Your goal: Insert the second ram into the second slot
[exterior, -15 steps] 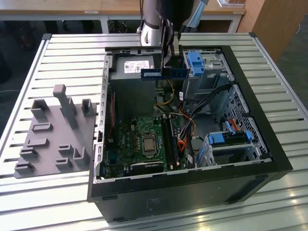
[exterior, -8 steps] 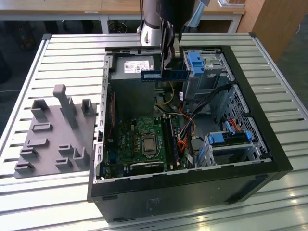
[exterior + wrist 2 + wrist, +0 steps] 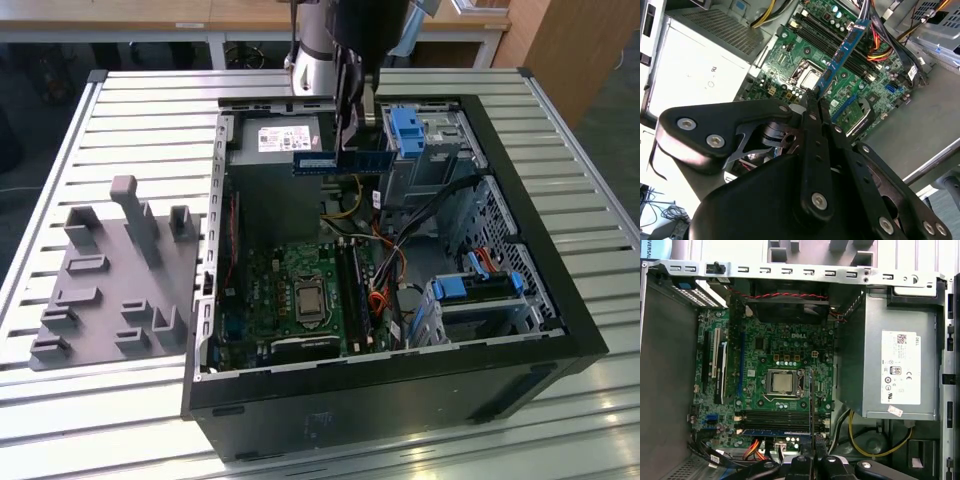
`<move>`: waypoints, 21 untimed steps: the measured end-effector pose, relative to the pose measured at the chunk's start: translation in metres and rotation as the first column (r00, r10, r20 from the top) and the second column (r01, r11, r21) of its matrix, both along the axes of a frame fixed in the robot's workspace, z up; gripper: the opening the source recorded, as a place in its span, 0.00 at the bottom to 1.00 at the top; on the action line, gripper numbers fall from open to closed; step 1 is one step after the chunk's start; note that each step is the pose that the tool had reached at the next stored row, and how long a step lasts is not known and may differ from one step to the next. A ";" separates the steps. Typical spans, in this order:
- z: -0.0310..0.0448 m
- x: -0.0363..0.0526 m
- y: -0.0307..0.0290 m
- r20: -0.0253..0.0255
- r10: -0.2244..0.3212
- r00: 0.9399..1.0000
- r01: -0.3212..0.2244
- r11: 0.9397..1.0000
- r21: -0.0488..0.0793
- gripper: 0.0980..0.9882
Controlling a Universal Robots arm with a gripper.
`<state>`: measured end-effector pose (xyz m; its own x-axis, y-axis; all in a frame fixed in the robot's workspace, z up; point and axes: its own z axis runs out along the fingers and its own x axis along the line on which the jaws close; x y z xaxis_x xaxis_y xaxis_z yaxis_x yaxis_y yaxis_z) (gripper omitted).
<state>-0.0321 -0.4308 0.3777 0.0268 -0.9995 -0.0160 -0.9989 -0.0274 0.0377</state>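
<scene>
My gripper hangs above the open computer case, shut on the second ram, a thin blue-green stick with a pale label. The stick is level and sits higher than the case rim. In the second wrist view the ram juts out from the closed fingertips of the gripper, lying crosswise to the black memory slots on the motherboard far below. In the first wrist view the ram appears edge-on as a thin line across the slots. Another blue stick stands in the slot beside them.
A grey power supply fills the case's far corner. Blue drive-bay clips and drive cages stand at the exterior view's right, with cable bundles near the slots. The processor socket lies mid-board. A grey fixture plate rests on the slatted table.
</scene>
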 end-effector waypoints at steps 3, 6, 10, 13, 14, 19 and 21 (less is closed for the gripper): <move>0.0000 -0.0001 -0.0015 0.000 0.000 1.000 0.000 1.000 0.000 0.04; 0.0000 0.0000 -0.0024 0.000 0.000 1.000 0.000 1.000 0.000 0.04; 0.0000 0.0000 -0.0038 0.000 0.000 1.000 0.000 1.000 -0.001 0.04; -0.0001 0.0000 -0.0047 0.000 0.000 1.000 0.000 1.000 -0.001 0.04; 0.0000 0.0000 -0.0051 0.000 0.000 1.000 0.000 1.000 -0.001 0.04; 0.0000 0.0000 -0.0068 0.000 0.000 1.000 0.000 1.000 -0.001 0.04; 0.0000 0.0000 -0.0076 0.000 0.000 1.000 0.000 1.000 -0.001 0.04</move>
